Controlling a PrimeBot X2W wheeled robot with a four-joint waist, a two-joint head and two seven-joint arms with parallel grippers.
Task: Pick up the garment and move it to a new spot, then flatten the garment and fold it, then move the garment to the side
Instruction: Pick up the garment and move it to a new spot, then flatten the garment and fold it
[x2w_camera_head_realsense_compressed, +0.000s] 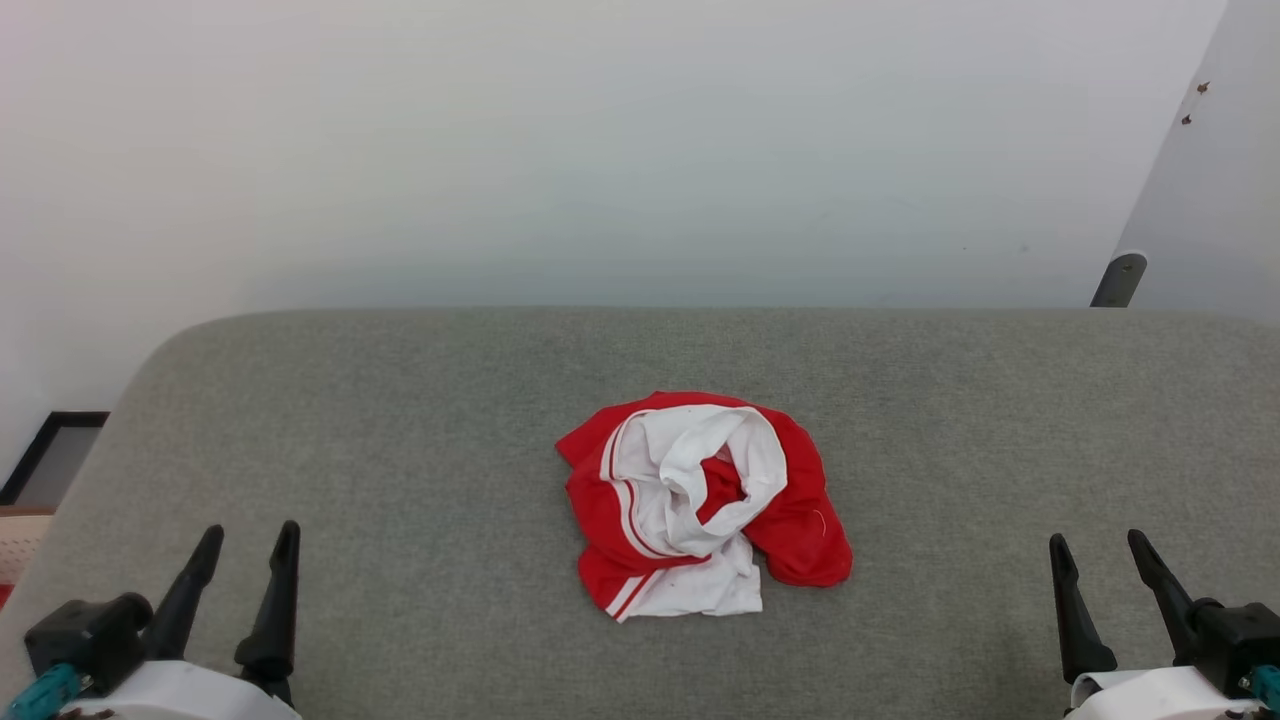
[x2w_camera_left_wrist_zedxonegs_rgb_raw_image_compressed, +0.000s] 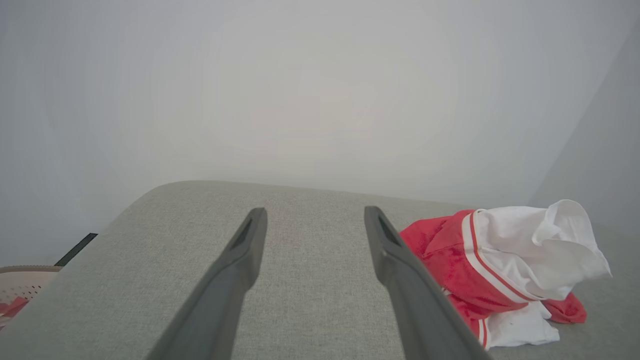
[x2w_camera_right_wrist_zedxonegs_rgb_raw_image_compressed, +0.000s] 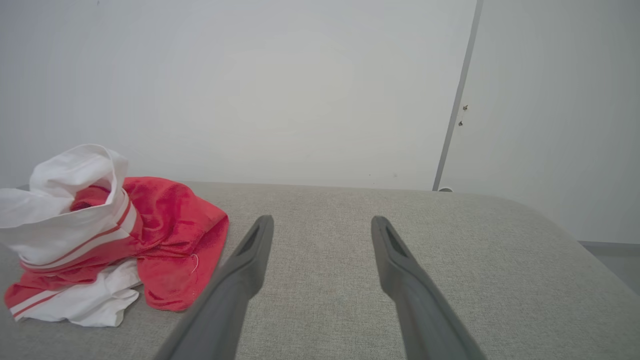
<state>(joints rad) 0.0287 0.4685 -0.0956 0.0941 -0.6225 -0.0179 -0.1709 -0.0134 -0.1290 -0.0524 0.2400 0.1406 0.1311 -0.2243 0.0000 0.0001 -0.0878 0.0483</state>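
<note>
Head view, crumpled garment (x2w_camera_head_realsense_compressed: 700, 505) on grey cushion (x2w_camera_head_realsense_compressed: 400, 450), left fingers (x2w_camera_head_realsense_compressed: 278, 590) and right fingers (x2w_camera_head_realsense_compressed: 1070, 610) spread, empty.

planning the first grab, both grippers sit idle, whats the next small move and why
Probably reach the open left gripper toward the garment: it lies crumpled on the grey cushion, untouched, and the right gripper is open and apart from it too.

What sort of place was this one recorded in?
Likely a plain indoor room, home-like or a test space. A grey fabric-covered padded surface, like a bed or sofa, stands before a bare white wall; a crumpled red-and-white garment lies on it, and a pale perforated basket sits beside it.
</note>
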